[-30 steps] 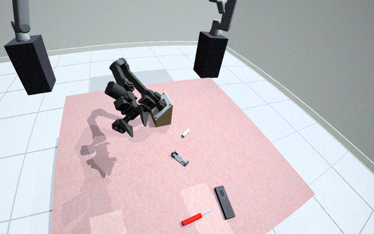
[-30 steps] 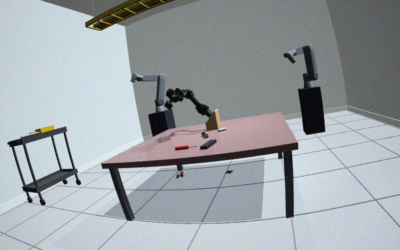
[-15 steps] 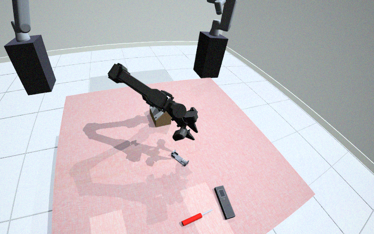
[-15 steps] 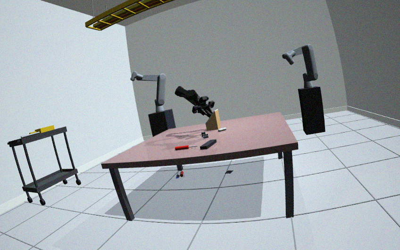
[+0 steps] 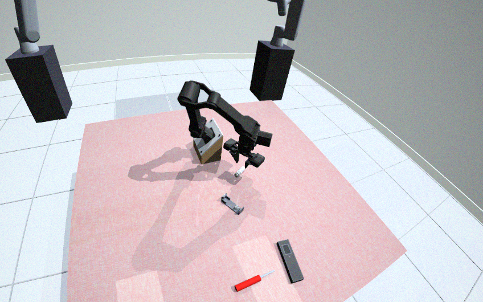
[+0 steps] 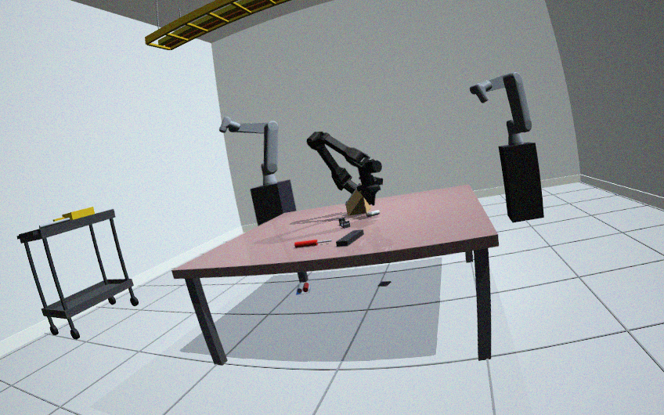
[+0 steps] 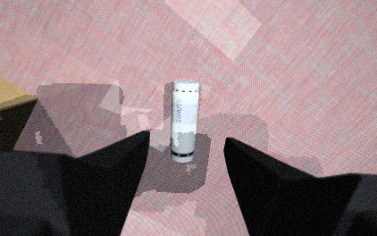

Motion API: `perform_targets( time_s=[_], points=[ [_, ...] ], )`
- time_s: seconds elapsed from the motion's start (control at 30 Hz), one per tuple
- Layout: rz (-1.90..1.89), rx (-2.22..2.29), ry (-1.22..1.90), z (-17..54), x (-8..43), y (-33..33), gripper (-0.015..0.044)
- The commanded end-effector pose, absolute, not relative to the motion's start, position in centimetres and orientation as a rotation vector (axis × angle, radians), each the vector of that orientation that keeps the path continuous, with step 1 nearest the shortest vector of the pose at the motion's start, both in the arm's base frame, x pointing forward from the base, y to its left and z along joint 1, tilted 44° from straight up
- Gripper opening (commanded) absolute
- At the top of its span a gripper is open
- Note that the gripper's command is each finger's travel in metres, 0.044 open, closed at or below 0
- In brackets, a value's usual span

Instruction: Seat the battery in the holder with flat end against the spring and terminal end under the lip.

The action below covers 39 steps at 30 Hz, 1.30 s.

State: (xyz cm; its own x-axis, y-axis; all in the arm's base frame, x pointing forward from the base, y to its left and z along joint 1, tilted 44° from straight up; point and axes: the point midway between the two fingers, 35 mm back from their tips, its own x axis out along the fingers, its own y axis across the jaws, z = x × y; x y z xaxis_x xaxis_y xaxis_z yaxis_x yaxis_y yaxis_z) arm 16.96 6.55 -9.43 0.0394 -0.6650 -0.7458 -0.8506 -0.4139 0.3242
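Observation:
The white battery (image 5: 239, 171) (image 6: 373, 212) (image 7: 184, 116) lies on its side on the pink table, near the arm's base. In the wrist view it points lengthwise away from me, with a dark ring around its nearer end. My gripper (image 5: 241, 164) (image 6: 373, 202) (image 7: 188, 141) is partly open and empty, pointing down above the battery. The fingertips stand on either side of the battery's nearer half in the wrist view, with a gap on both sides. The dark holder (image 5: 232, 204) (image 6: 344, 223) lies on the table, apart from the battery, and looks empty.
The wooden base block (image 5: 212, 151) (image 6: 356, 205) (image 7: 13, 96) stands close beside the battery. A red screwdriver (image 5: 248, 282) (image 6: 305, 243) and a dark oblong device (image 5: 293, 265) (image 6: 350, 238) lie beyond the holder, toward the table's front edge (image 6: 342, 259).

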Motion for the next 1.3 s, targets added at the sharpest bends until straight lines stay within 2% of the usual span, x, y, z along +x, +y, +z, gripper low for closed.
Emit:
perform_targets(
  time_s=[0.0,1.27],
  points=[
    [1.345,-2.159,1.575,-9.4,16.9,6.3,0.0228],
    [1.343,-2.160,1.577,-13.0,17.1,2.8,0.0228]
  ],
)
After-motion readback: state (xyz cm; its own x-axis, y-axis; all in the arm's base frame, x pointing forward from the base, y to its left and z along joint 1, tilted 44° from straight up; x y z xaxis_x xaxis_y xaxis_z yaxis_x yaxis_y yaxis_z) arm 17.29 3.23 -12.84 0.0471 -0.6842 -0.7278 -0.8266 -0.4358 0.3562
